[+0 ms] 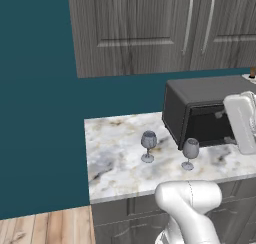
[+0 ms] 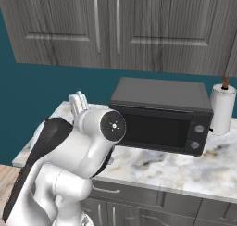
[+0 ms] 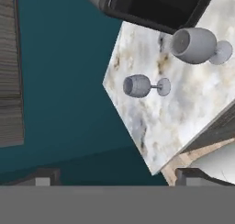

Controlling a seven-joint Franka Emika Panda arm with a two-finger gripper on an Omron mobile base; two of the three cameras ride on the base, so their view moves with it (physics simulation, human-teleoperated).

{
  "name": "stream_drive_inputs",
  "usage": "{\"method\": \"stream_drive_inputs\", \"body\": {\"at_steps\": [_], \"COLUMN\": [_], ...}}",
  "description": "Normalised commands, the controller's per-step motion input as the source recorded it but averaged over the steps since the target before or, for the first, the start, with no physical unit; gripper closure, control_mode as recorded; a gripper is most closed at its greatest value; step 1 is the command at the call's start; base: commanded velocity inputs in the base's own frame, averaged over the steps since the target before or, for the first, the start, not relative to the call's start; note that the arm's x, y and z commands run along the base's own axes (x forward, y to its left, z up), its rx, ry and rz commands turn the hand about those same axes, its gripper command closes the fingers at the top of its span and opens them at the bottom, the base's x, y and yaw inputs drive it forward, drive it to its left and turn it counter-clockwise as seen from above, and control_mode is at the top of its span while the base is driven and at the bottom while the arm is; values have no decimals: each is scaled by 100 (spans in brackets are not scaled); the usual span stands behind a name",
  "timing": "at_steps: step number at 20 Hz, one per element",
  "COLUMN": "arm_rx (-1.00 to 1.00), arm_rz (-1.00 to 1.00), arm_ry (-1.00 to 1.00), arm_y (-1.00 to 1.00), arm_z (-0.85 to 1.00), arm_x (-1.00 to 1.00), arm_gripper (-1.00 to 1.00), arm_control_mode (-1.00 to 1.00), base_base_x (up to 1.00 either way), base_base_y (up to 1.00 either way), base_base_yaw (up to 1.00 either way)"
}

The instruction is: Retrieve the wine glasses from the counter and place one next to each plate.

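Nothing of the task looks done yet: both glasses stand on the surface, no plate is in sight, and the claw holds nothing. Its two dark tips sit far apart at the bottom of the hand view, so it is spread wide and empty. Ahead of the claw, and well clear of it, the near glass and the far glass appear rolled sideways by the tilted camera; from the left base view both are upright, the left glass out in the open middle of the surface and the right glass just in front of the microwave. Neither touches the other or the oven. What is left, by my reckoning, is everything: grasp one glass, carry it to a plate, come back for the second. Each glass is a translucent grey-blue goblet with a rounded bowl, a thin stem and a small round foot; I judge them top-heavy and easy to tip, so the bowl or the upper stem seems the safer place to pinch.
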Motion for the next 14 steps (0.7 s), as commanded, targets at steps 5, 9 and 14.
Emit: {"method": "stream_drive_inputs", "body": {"at_steps": [5,9,14], "arm_rx": [59,48,29], "arm_rz": [0,2,2], "arm_ry": [16,21,36], "arm_y": [-56,-56,-39], "arm_z": [-2,0,-1], "arm_x": [5,21,24], "arm_gripper": [-100,-100,-100], "arm_control_mode": [-100,-100,-100], "base_base_x": [0,0,0], "base_base_y": [0,0,0], "base_base_yaw": [0,0,0]}}
